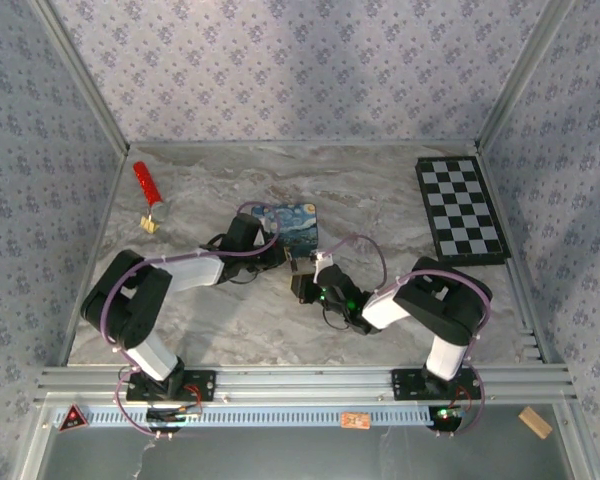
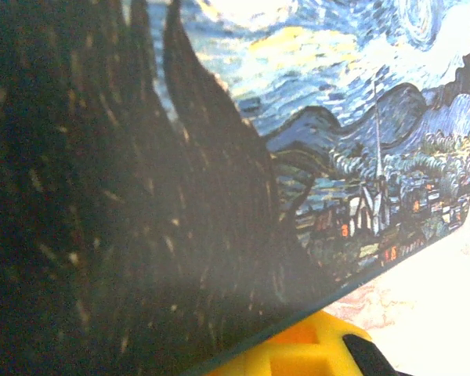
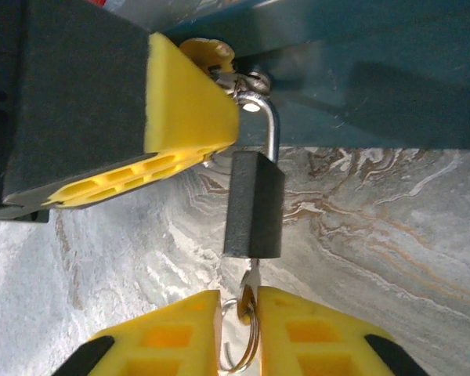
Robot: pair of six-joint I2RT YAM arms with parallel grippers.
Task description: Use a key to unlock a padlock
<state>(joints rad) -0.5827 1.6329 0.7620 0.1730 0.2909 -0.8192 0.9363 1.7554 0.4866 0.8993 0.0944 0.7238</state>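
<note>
Padlock (image 3: 253, 205) position: it hangs by its steel shackle (image 3: 268, 125) from the metal hasp (image 3: 239, 81) on the side of the painted tin (image 1: 285, 225), near the middle of the table (image 1: 250, 320). In the right wrist view the black body points toward the right gripper.
Left gripper (image 1: 267, 247): it is set at the tin's left side. One yellow finger (image 3: 184, 102) lies just beside the hasp, and a finger lies along the tin's edge in the left wrist view. Its partner is hidden, but the jaws are nearly shut. Judged to be bracing the tin.
Tin: rigid and flat-sided, and probably light. Judged apt to slide on the smooth marble top unless held.
Padlock handling: small, hard and likely heavy for its size. It hangs loose on the shackle, so the body is judged likely to twist away under key torque. The sides are smooth and dark, judged slippery. Best hold is across the flat faces of the body, clear of the keyway.
Key (image 3: 251, 276): the blade is seated in the keyway at the body's lower end. It is thin, stiff metal, and its ring (image 3: 249, 345) hangs beneath.
Right gripper (image 3: 239, 307): the fingers are opening, with a small gap around the key's bow.
Risk: the bow may slip between the pads during the turn, and nothing grips the padlock body.
</note>
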